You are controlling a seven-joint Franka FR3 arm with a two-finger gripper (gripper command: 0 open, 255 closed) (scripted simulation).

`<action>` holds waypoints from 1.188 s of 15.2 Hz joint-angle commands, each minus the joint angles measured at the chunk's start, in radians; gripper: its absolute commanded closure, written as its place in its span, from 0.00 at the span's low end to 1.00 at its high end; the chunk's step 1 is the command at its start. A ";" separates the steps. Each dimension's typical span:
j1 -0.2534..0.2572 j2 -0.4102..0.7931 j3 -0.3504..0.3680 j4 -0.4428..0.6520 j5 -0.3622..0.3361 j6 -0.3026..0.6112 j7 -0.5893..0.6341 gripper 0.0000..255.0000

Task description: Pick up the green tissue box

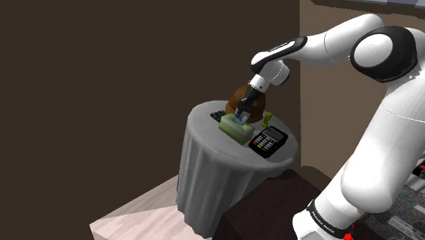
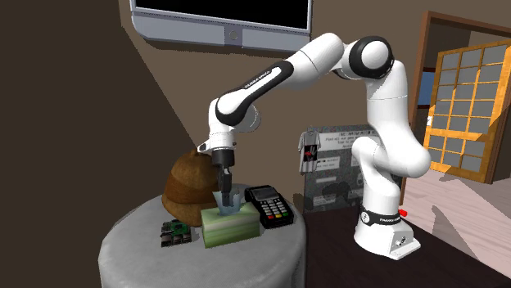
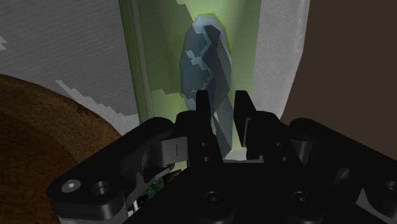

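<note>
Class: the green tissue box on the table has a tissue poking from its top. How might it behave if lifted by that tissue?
The tissue looks thin and crumpled, so probably floppy; it may slide out, leaving the box behind. The box's flat, low shape suggests it won't roll or tip.

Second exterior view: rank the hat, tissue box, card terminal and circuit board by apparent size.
Brown hat
green tissue box
black card terminal, nearly matching the box
circuit board
</note>
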 commanded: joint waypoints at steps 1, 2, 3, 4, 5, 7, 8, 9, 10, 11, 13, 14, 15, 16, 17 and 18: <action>0.000 0.000 0.000 -0.001 0.000 0.000 0.000 1.00; 0.000 0.000 0.000 -0.001 0.000 0.000 0.000 1.00; 0.000 0.001 0.000 0.000 0.000 -0.001 0.000 1.00; 0.000 0.001 0.000 -0.001 0.000 0.001 0.000 1.00; 0.001 -0.007 -0.001 0.003 -0.006 -0.009 0.007 1.00; 0.001 -0.022 -0.003 0.012 -0.018 -0.028 0.022 1.00; 0.002 -0.029 -0.004 0.017 -0.024 -0.038 0.029 1.00; 0.002 -0.036 -0.005 0.022 -0.029 -0.048 0.037 1.00; 0.002 -0.043 -0.006 0.028 -0.035 -0.058 0.044 1.00; 0.002 -0.050 -0.006 0.033 -0.040 -0.068 0.051 1.00; 0.003 -0.063 -0.008 0.045 -0.050 -0.088 0.064 1.00; 0.003 -0.069 -0.008 0.051 -0.055 -0.098 0.071 1.00; 0.003 -0.075 -0.009 0.058 -0.060 -0.108 0.078 1.00; 0.003 -0.081 -0.009 0.065 -0.065 -0.119 0.084 1.00; 0.003 -0.086 -0.010 0.072 -0.069 -0.129 0.091 1.00; 0.003 -0.092 -0.010 0.079 -0.073 -0.140 0.097 1.00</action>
